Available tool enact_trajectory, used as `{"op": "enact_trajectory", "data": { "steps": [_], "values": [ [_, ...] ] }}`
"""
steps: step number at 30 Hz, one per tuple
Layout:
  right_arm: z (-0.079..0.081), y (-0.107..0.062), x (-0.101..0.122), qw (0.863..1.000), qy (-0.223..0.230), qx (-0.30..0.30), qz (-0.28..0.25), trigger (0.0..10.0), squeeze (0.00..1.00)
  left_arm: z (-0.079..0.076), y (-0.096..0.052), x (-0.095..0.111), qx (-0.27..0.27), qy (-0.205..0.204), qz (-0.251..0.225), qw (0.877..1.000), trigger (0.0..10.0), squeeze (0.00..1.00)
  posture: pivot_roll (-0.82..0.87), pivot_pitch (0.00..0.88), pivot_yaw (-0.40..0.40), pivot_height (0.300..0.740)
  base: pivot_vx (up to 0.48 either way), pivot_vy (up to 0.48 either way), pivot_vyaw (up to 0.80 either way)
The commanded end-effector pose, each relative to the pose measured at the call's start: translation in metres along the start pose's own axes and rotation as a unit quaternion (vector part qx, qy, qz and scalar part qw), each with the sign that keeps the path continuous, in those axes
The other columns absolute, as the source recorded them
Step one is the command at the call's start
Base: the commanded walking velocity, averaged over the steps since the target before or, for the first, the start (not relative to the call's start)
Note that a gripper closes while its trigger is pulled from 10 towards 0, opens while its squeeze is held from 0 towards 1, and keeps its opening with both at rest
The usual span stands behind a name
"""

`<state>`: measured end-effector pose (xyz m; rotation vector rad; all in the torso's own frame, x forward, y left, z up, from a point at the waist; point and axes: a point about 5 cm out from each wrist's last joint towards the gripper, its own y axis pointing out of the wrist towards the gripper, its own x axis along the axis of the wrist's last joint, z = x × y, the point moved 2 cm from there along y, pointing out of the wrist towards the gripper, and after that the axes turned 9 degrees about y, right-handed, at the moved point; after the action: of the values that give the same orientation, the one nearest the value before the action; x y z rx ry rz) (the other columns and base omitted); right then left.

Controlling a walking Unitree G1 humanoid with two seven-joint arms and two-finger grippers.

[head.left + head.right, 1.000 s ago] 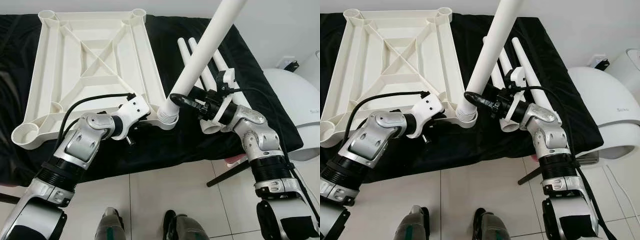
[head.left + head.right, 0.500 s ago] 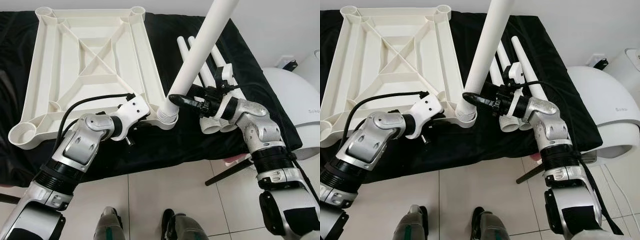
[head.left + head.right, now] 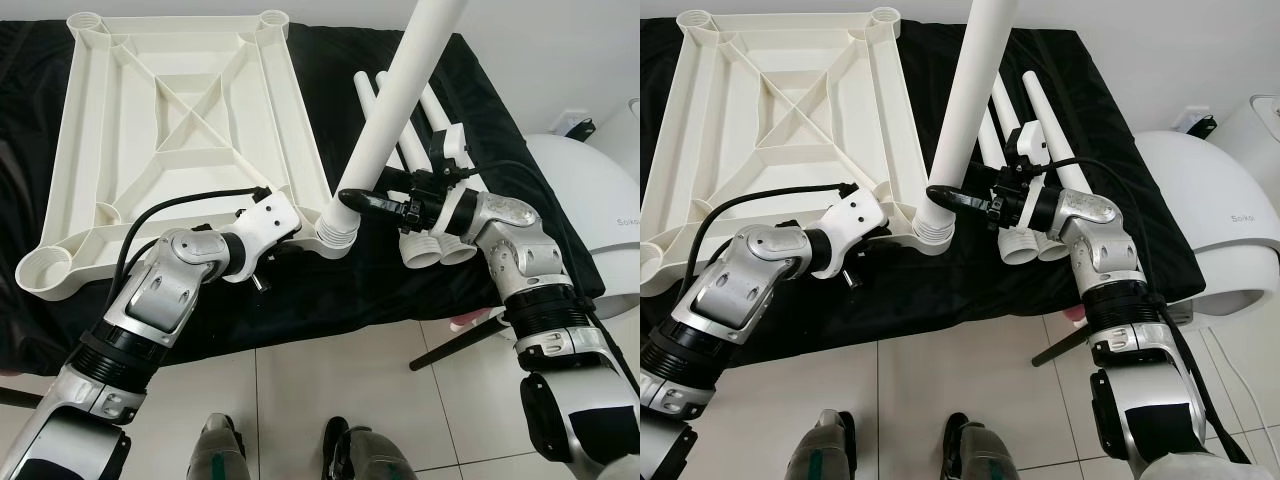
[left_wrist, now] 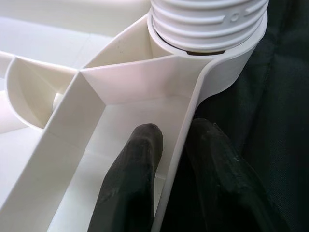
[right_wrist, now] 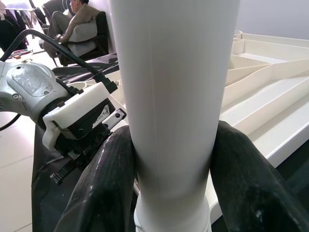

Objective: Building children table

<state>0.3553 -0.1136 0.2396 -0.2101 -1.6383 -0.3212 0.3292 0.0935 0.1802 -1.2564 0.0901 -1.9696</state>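
Note:
The white table top lies upside down on a black cloth. A white leg stands tilted in the near right corner socket, its threaded end seated in the socket. My right gripper is shut on the leg just above the socket, one black finger on each side. My left gripper is shut on the table top's thin rim right beside that socket, one finger inside and one outside. Three spare legs lie side by side on the cloth behind my right wrist.
The black cloth ends at a front edge above the tiled floor. A rounded white appliance stands at the right. A dark rod slants out below the cloth. A seated person shows far off in the right wrist view.
The leg has tipped a little more upright, its top swinging left, and my right forearm has moved with it. My left gripper has kept its hold on the rim.

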Motion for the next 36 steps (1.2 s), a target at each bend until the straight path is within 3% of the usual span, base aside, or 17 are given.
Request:
{"op": "enact_trajectory", "data": {
  "steps": [1, 13, 28, 30, 36],
  "values": [
    [0.000, -0.004, -0.015, 0.999, 0.009, -0.005, 0.037, 10.0, 0.00, -0.009, 0.006, 0.001, -0.003, 0.005, 0.001, 1.000, 10.0, 0.00, 0.11, 0.204, -0.089, 0.740, 0.000, 0.000, 0.00],
    [0.011, 0.003, -0.033, 0.999, 0.001, -0.012, 0.037, 10.0, 0.00, -0.003, 0.005, 0.003, 0.026, 0.018, 0.005, 0.999, 10.0, 0.00, 0.11, 0.210, -0.081, 0.740, 0.000, 0.000, 0.00],
    [0.014, 0.010, -0.041, 0.997, 0.025, -0.073, -0.014, 10.0, 0.00, 0.001, 0.008, 0.009, 0.042, 0.032, 0.002, 0.999, 10.0, 0.00, 0.10, 0.215, -0.073, 0.740, 0.000, 0.000, 0.00],
    [0.015, 0.010, -0.044, 0.994, 0.034, -0.103, -0.034, 10.0, 0.00, 0.001, 0.008, 0.010, 0.044, 0.032, -0.001, 0.999, 10.0, 0.00, 0.10, 0.216, -0.072, 0.740, 0.000, 0.000, 0.00],
    [0.019, 0.009, -0.047, 0.993, 0.038, -0.107, -0.040, 10.0, 0.00, 0.002, 0.008, 0.011, 0.045, 0.033, -0.001, 0.998, 10.0, 0.00, 0.10, 0.217, -0.071, 0.740, 0.000, 0.000, 0.00]
  ]
}}
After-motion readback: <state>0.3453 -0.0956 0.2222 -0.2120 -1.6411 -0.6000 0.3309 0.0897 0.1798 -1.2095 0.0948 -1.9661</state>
